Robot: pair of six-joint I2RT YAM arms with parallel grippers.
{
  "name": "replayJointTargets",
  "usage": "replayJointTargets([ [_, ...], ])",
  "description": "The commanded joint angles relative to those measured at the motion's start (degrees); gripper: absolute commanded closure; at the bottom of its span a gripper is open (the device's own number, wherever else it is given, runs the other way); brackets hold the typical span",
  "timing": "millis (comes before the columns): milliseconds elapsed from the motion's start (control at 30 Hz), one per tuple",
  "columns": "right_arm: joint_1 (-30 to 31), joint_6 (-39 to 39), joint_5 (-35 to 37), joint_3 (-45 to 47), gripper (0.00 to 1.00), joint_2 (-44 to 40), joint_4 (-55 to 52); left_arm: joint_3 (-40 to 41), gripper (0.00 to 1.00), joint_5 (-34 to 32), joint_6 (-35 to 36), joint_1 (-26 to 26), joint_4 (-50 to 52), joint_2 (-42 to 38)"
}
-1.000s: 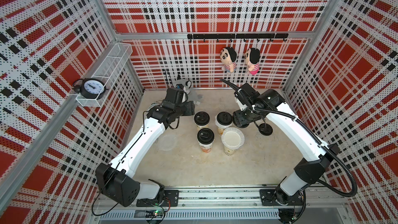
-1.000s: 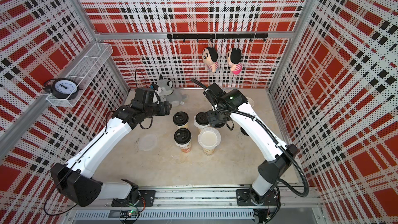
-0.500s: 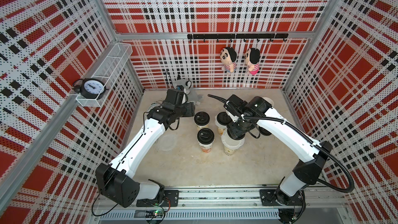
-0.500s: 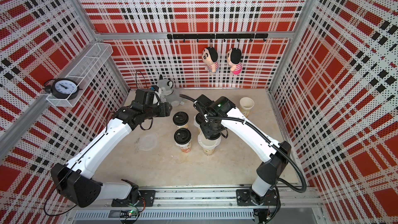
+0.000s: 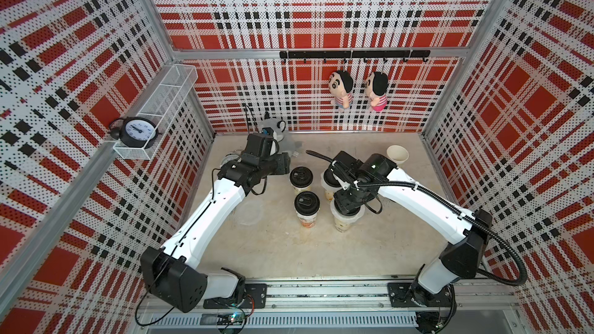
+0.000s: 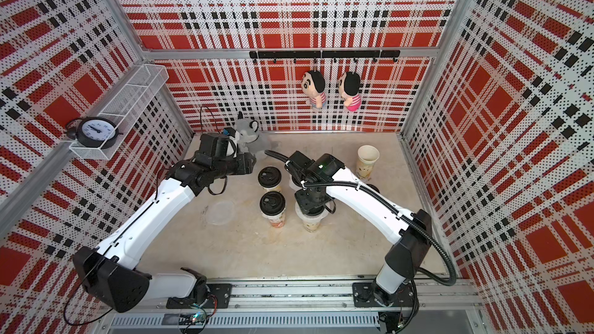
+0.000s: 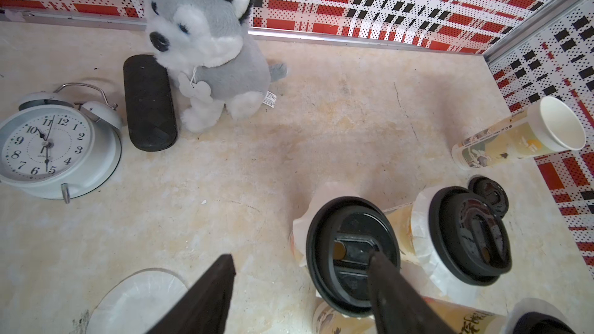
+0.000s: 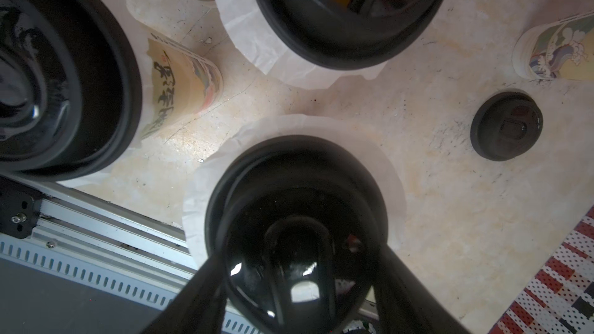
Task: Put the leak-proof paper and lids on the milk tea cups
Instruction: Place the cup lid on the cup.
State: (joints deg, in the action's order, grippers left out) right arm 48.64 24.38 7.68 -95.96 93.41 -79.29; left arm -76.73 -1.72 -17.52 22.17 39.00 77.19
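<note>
Left arm (image 5: 221, 200) reaches toward the back, left jaws wide and empty near a lidded cup (image 7: 337, 236). One spare paper (image 5: 249, 216) lies on the worktop (image 5: 273, 252) beside it. Right arm (image 5: 418, 197) bends down over the near right cup (image 5: 341, 225) (paper already draped), right jaws apparently clasping a black lid (image 8: 289, 181) onto it. Next, probably: let go, then paper the bare cup (image 5: 397, 155).

Looking down from high over the near edge in both top views, sharing the whole table (image 5: 289, 252); hovering close over the milk tea cups (image 7: 501, 144) at both wrists.
</note>
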Motion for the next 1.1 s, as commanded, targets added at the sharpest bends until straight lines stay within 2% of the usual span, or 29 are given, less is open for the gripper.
replayJointTargets([
  [0, 0.82, 1.41, 0.14, 0.42, 0.33, -2.03, 0.89, 0.4, 0.31, 0.5, 0.51, -0.38, -0.86, -1.15],
  [1067, 1.28, 2.8, 1.02, 2.98, 0.31, -3.02, 1.58, 0.62, 0.31, 0.41, 0.69, -0.38, -0.62, -1.42],
])
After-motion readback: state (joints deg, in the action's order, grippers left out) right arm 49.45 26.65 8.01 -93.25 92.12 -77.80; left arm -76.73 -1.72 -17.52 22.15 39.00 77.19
